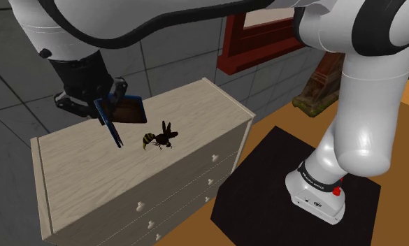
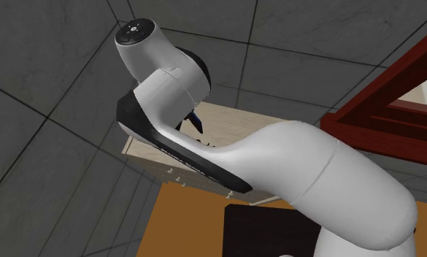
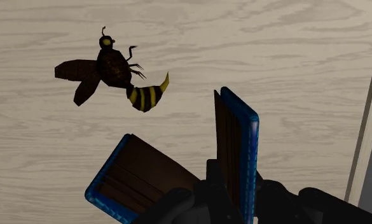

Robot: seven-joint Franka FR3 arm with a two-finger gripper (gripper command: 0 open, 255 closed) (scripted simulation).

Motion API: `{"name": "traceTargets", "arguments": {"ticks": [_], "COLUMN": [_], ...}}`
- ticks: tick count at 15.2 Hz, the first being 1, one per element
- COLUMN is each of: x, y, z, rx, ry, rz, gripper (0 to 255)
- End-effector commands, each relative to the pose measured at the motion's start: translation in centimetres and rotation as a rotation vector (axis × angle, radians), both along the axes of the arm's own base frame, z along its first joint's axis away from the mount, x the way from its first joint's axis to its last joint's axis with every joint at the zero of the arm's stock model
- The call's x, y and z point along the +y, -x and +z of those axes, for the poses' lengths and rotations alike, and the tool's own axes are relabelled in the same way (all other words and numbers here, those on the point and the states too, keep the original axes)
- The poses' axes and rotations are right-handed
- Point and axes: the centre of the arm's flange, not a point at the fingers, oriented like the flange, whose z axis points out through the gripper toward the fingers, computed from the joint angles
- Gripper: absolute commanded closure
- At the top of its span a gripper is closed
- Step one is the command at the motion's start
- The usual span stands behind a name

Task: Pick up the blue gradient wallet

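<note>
The wallet (image 3: 236, 149), brown inside with a bright blue edge, is open and held in the black gripper (image 3: 232, 205). The jaws are closed narrowly on 1 flap that stands on edge between them, while the other flap spreads away to the side, its brown lining and blue rim facing the camera. This grip is plain in the wrist view, as is the pale wood grain of the chest of drawers (image 3: 286, 57) and a toy wasp (image 3: 117, 70) with brown wings and a yellow-striped tail lying just beyond the wallet, apart from it. The shoulder view gives the wider setting: the wallet sits at the upper left of the frame over the far end of the chest's top, with the wasp a little to its right near the middle of the frame. Whether the wallet's lower edge touches the wood cannot be told. That view also shows the drawer fronts with small pale knobs, the black stand (image 1: 266, 178) at the lower right on an orange-brown floor (image 1: 280, 120), a red frame (image 1: 248, 49) at the top and grey tiled walls. In the second exterior view the white arm (image 2: 299, 175) covers most of the scene; just a sliver of blue shows above a corner of the chest in the middle of the frame. There is small lettering on the arm's base collar in the shoulder view and on its dark band in the second exterior view, too small to read.
</note>
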Motion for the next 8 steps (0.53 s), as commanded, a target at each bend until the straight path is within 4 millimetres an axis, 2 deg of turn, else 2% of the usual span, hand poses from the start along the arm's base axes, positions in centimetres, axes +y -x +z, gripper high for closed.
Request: {"name": "traceTargets", "arguments": {"ticks": [1,6,8], "x": [0.0,0.0,0.0], "y": [0.0,0.0,0.0], "z": [1.1,3.7,3.8], "rx": [0.0,0.0,0.0], "ry": [0.0,0.0,0.0], "rz": [0.0,0.0,0.0], "gripper": [255,255,255]}}
